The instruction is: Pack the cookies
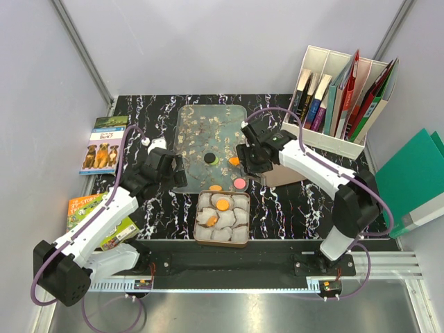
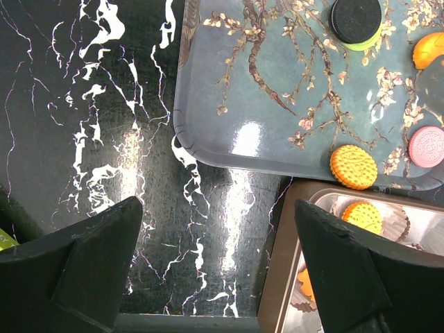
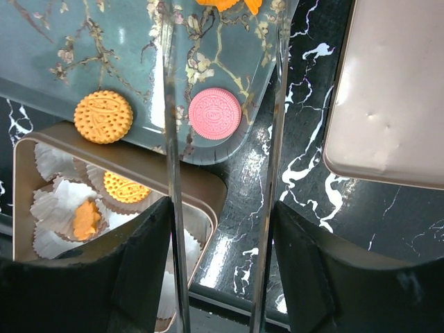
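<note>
Empty, jaws apart, the right gripper [image 3: 222, 21] hangs over the tray [image 1: 194, 128], probably to straddle the orange cookie [image 1: 234, 161] at its 12 o'clock, the left gripper [image 2: 218, 270] waiting wide open and empty, 2 cookies [image 1: 222, 205] already in the tin [image 2: 277, 263] at the tray's 6 o'clock.

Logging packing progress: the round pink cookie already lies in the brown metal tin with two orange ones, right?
No: the round pink cookie lies on the blossom-patterned tray, per the right wrist view. Two orange cookies are in the brown metal tin.
</note>
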{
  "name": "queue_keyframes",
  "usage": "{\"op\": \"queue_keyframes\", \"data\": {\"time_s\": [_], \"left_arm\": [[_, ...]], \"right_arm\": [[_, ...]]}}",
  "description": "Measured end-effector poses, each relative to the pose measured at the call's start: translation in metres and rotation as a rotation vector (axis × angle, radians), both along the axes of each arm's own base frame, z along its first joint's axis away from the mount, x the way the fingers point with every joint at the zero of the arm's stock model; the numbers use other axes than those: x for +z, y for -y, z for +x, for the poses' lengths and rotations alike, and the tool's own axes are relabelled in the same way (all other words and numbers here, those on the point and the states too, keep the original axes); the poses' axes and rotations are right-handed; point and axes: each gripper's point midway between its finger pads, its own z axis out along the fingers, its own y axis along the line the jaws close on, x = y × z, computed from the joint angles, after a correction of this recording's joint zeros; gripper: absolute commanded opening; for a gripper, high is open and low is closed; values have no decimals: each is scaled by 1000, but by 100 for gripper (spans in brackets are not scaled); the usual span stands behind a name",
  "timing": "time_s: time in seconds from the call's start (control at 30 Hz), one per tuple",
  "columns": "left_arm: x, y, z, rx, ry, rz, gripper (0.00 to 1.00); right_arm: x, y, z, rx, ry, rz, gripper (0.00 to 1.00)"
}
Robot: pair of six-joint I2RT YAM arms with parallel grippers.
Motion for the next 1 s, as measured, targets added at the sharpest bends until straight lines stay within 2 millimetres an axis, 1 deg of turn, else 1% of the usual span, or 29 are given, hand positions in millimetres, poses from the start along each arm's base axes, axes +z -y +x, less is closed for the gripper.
{"op": "queue_keyframes", "data": {"time_s": [0.07,0.23,0.33,0.5,0.7,0.73,0.8,0.83,1.0], "left_arm": [[0,0,0,0,0,0,94],[0,0,0,0,0,0,94],[0,0,0,0,0,0,94],[0,0,0,0,0,0,94],[0,0,0,0,0,0,94],[0,0,0,0,0,0,94],[0,0,0,0,0,0,94],[0,0,0,0,0,0,94],[0,0,0,0,0,0,94]], "right_arm": [[-5,0,1,0,-5,-10,68],[-15,0,4,-3,-16,-32,68],[-22,-1,6,-3,-29,-42,66],[-27,-3,9,-3,-37,-46,59],[-25,-4,10,-4,-33,-43,52],[-25,-4,10,-3,-33,-42,48],[-25,-4,10,-3,-32,-42,46],[-25,-4,9,-3,-32,-42,43],[-16,-4,9,-3,-14,-29,38]]}}
